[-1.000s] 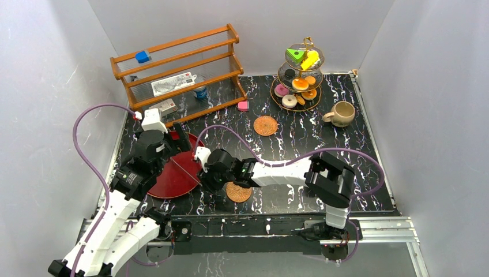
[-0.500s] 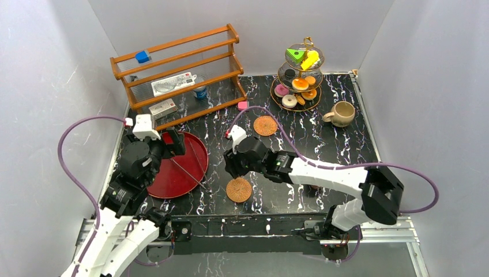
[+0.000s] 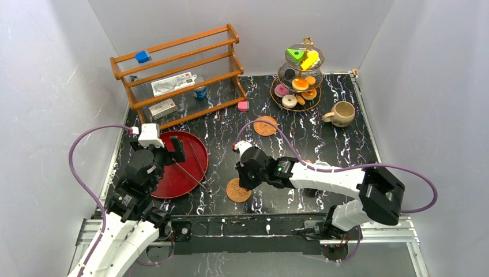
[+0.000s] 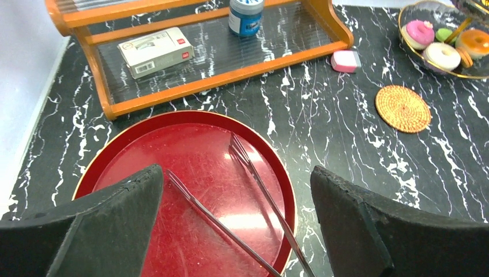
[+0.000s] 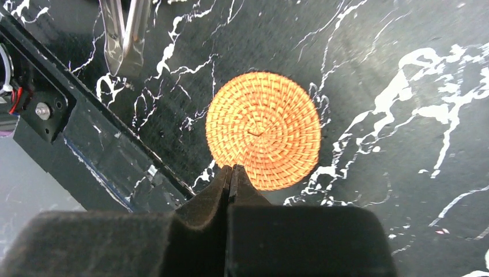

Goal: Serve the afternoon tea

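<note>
A round woven coaster (image 3: 238, 190) (image 5: 263, 130) lies flat near the table's front edge. My right gripper (image 3: 247, 171) (image 5: 232, 168) hangs just over its near rim, shut with nothing between the pads. A second coaster (image 3: 265, 126) (image 4: 402, 108) lies further back. Small pastries fill the tiered stand (image 3: 299, 105), among them a pink donut (image 4: 419, 32). A beige mug (image 3: 342, 113) stands to the right of the stand. My left gripper (image 3: 173, 151) (image 4: 236, 179) is open above the red tray (image 3: 167, 184) (image 4: 144, 135), over metal tongs (image 4: 259, 190).
A wooden shelf (image 3: 179, 75) at the back left holds a white box (image 4: 155, 52), a blue can (image 4: 245, 14) and a blue cube (image 3: 142, 56). A pink block (image 3: 243, 105) lies before it. The tongs' joined end (image 5: 124, 34) reaches off the tray toward the coaster.
My right gripper swung rightward off the tray's edge, came back over the front coaster and closed. The coaster stayed put. My left gripper drew back slightly over the tray.
</note>
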Tool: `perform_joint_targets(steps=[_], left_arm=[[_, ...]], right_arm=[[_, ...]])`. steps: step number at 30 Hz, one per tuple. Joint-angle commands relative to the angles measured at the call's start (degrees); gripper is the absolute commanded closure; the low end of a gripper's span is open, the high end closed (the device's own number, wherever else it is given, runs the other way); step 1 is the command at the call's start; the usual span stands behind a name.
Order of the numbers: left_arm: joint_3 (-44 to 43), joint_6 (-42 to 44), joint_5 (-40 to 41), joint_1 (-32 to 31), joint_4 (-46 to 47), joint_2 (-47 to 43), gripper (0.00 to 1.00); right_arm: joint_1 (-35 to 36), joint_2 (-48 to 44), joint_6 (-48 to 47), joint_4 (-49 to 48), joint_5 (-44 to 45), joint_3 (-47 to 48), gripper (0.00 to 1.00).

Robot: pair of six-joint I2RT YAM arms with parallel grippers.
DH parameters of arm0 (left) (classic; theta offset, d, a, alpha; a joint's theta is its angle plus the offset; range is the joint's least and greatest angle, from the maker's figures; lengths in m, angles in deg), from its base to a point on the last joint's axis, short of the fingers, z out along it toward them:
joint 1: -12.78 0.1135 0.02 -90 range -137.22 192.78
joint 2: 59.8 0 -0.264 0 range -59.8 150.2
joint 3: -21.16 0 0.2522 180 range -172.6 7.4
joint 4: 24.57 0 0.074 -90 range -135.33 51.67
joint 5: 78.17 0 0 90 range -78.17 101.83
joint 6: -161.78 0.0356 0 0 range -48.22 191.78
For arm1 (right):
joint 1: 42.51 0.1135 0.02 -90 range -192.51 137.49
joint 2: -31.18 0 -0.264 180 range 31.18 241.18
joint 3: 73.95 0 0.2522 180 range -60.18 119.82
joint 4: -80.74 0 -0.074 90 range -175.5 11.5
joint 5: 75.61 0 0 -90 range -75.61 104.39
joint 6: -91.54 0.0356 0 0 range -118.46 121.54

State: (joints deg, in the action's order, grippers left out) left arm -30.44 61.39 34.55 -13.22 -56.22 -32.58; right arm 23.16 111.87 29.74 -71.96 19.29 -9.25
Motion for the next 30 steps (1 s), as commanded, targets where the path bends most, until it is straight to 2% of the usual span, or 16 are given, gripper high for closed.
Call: perform_joint_targets(steps=[1,5,10,15,20,30], left_arm=[[0.6,0.5,4.5,-0.2,1.8,-2.5,0.04],[1.3,0.5,6.6,-0.2,2.1,-4.4,0.04],[1.5,0.6,4.4,-0.2,2.4,-3.6,0.04],[1.1,0.3,4.1,-0.2,2.0,-2.5,0.04],[1.6,0.5,4.3,-0.2,2.6,-3.2,0.04],[1.4,0.4,4.1,-0.2,2.1,-3.1,0.04]], right_arm=[[0.3,2.9,3.1,-3.6,-4.5,-0.8,0.99],[0.3,7.1,2.9,-5.0,-4.6,-0.3,1.00],[0.3,12.1,1.7,-4.8,-4.5,1.8,1.00],[0.3,15.3,1.0,-1.3,1.3,2.8,1.00],[0.1,16.1,0.6,3.1,7.7,3.5,1.00],[-1.7,16.0,0.4,6.5,12.4,4.3,1.00]])
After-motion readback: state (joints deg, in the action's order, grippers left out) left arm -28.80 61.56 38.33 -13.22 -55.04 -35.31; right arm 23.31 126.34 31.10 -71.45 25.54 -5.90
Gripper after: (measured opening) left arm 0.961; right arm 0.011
